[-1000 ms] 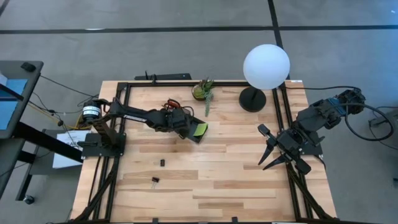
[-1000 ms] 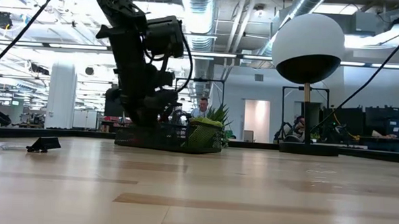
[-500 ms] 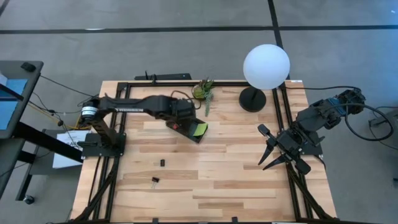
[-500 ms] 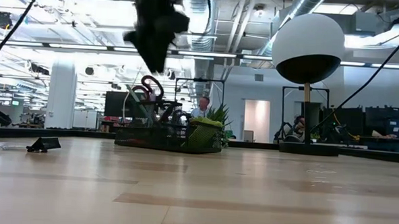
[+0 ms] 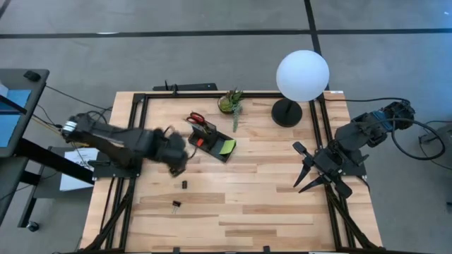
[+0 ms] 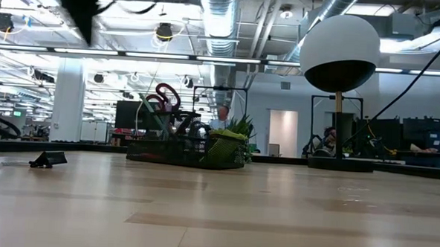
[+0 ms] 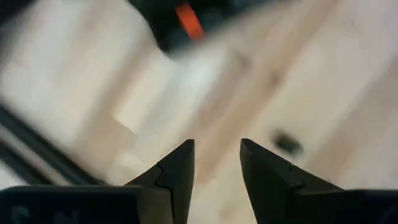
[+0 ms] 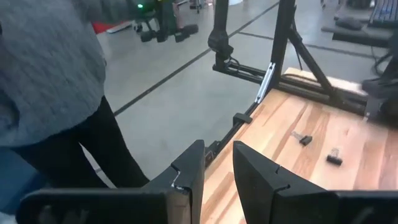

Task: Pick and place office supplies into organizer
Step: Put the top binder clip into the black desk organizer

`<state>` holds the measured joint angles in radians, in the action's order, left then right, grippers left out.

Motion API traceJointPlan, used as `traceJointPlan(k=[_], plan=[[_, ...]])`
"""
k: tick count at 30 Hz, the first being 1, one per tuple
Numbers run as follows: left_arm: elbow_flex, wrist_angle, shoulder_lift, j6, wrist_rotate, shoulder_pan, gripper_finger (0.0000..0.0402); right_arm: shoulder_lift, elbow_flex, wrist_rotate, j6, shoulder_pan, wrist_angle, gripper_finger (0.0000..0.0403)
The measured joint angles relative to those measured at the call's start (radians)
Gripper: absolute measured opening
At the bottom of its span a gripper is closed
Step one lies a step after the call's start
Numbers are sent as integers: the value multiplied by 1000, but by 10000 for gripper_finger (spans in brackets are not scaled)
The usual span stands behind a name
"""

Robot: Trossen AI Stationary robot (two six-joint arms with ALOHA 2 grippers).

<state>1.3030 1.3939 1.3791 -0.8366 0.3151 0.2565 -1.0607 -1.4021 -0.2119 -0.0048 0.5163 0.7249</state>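
The left gripper [image 5: 176,156], fingers apart and empty, has swung away from the organizer [image 5: 212,144], scissors [image 5: 198,119] now standing in it, seemingly toward the black clips [image 5: 183,185] on the table [image 5: 268,204].

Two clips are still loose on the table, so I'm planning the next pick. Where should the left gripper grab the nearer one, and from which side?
Judging from the high view, come straight down on the clip with the left gripper, fingers open, closing across its short black body. It lies flat on bare table, apart from the other clip, so nothing blocks a top approach.
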Motion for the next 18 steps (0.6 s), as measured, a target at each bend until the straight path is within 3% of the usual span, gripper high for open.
traceJointPlan(k=[3, 6, 9, 11, 15, 18], plan=[[-173, -136, -82, -34, -171, 81, 123, 0, 0, 0, -57, 0, -6, 76], [-316, -401, -123, -92, -305, 130, 123, 0, 0, 0, -103, -1, -14, 76], [-421, -668, -123, -109, -326, 159, 123, -5, 0, 1, -124, -3, -30, 76], [-468, -756, -104, -107, -324, 168, 123, -9, 0, 1, -134, -8, -33, 76], [-520, -772, -47, -90, -317, 165, 123, -23, 0, 1, -135, -15, -61, 76], [-537, -775, 4, 39, -336, 165, 123, -30, -1, 3, -135, -15, -91, 76]])
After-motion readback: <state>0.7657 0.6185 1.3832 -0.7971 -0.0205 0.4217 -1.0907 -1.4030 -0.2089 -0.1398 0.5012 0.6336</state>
